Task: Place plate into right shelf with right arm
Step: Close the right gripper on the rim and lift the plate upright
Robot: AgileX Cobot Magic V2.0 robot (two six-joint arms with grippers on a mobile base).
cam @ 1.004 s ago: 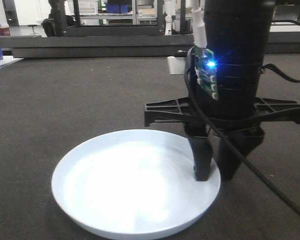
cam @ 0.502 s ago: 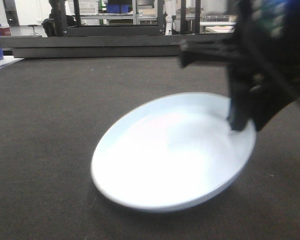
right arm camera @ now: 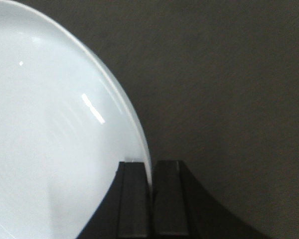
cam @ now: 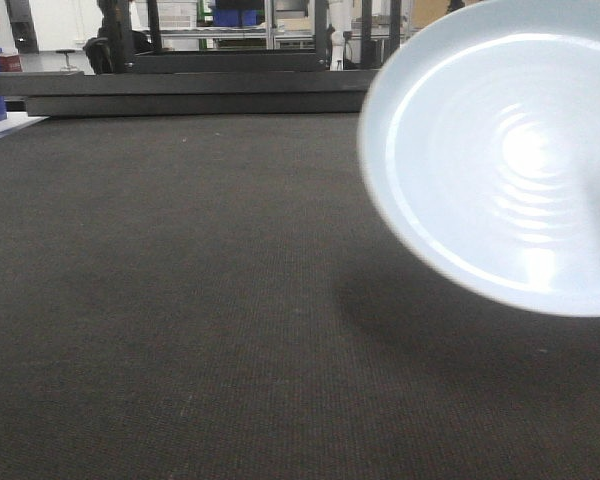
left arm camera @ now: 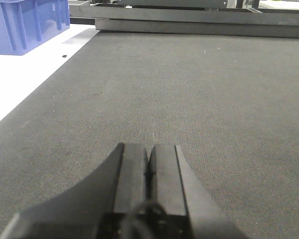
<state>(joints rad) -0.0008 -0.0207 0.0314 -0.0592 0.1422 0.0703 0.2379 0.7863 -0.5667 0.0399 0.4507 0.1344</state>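
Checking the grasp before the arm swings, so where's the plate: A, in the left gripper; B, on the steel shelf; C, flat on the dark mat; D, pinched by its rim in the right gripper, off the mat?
D: the right gripper clamps the plate by its rim, and the front view shows it tilted above the mat.

We can read no text, label, brand, number or sign in any of the views. The far background is too small and blurred for us to make out any lettering.
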